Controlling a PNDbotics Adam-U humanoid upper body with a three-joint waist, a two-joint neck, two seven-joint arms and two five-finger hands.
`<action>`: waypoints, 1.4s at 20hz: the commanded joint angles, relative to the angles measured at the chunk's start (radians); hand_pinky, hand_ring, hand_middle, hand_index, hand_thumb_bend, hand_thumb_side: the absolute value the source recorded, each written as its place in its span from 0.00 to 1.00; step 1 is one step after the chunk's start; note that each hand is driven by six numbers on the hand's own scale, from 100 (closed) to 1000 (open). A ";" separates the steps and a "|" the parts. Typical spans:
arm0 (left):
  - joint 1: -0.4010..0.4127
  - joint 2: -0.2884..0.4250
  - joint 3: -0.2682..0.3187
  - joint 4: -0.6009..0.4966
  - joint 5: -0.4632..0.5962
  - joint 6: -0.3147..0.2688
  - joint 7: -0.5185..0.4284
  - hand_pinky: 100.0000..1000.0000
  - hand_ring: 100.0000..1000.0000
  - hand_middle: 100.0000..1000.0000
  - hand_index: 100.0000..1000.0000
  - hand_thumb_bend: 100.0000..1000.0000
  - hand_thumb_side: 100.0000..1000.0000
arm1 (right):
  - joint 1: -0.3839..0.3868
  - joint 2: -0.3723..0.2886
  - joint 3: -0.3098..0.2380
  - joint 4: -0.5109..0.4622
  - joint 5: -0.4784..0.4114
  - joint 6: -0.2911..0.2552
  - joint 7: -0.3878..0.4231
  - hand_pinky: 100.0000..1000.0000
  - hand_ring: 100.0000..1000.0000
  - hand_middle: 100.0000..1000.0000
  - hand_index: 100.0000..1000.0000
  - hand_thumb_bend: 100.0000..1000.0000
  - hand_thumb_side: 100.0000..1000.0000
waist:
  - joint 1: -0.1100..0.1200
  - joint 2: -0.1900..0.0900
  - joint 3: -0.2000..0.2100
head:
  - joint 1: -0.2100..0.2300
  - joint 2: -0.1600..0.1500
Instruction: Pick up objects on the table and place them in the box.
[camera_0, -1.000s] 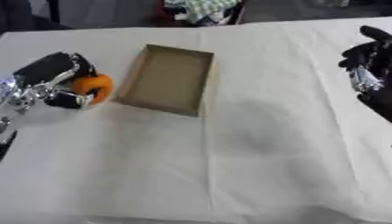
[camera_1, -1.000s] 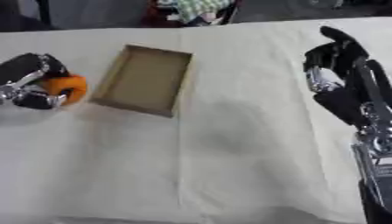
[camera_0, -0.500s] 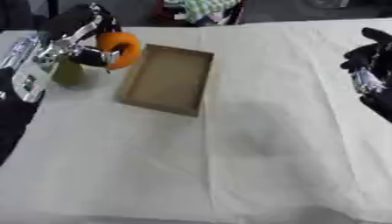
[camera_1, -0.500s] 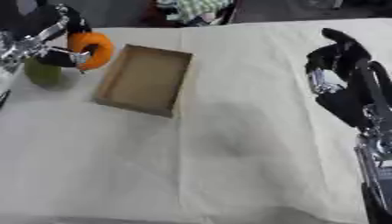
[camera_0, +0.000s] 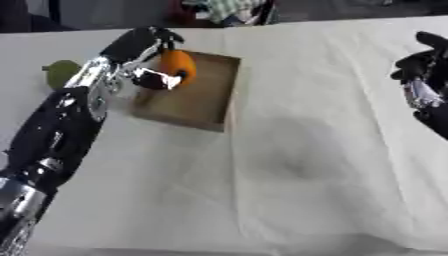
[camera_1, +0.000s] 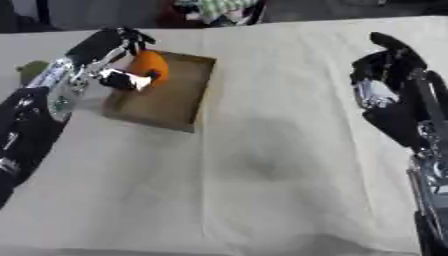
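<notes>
My left hand (camera_0: 144, 47) is curled round an orange fruit (camera_0: 178, 66) and holds it above the far left part of the shallow cardboard box (camera_0: 208, 102). A green round fruit (camera_0: 61, 73) lies on the white cloth to the left of the box, behind my left arm. My right hand (camera_1: 385, 75) hovers at the right side, well away from the box, fingers relaxed and holding nothing.
A white cloth (camera_0: 306, 165) covers the table, with wide bare room in front of and right of the box. A bundle of patterned fabric (camera_0: 229, 9) lies beyond the far edge.
My left hand has lifted the orange fruit from the table's left side and carried it right, over the box. The green fruit has come into view. The right hand stays put.
</notes>
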 joint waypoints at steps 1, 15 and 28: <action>-0.021 0.023 0.020 -0.005 -0.011 -0.003 0.038 0.66 0.63 0.71 0.91 0.54 0.66 | -0.010 -0.012 -0.005 -0.008 -0.002 0.000 -0.002 0.71 0.59 0.58 0.90 0.00 0.39 | 0.000 -0.016 0.002 | 0.002 0.005; 0.095 0.343 0.077 -0.323 0.259 0.031 -0.126 0.67 0.64 0.71 0.88 0.45 0.50 | -0.002 -0.024 -0.014 -0.004 0.007 0.001 -0.008 0.71 0.59 0.58 0.91 0.00 0.39 | 0.010 -0.026 0.031 | -0.031 0.005; 0.109 0.394 0.145 0.027 0.093 -0.012 -0.183 0.69 0.68 0.74 0.91 0.47 0.46 | 0.002 -0.025 -0.017 -0.002 0.008 0.001 -0.010 0.71 0.59 0.58 0.91 0.00 0.39 | 0.006 -0.030 0.031 | -0.044 0.005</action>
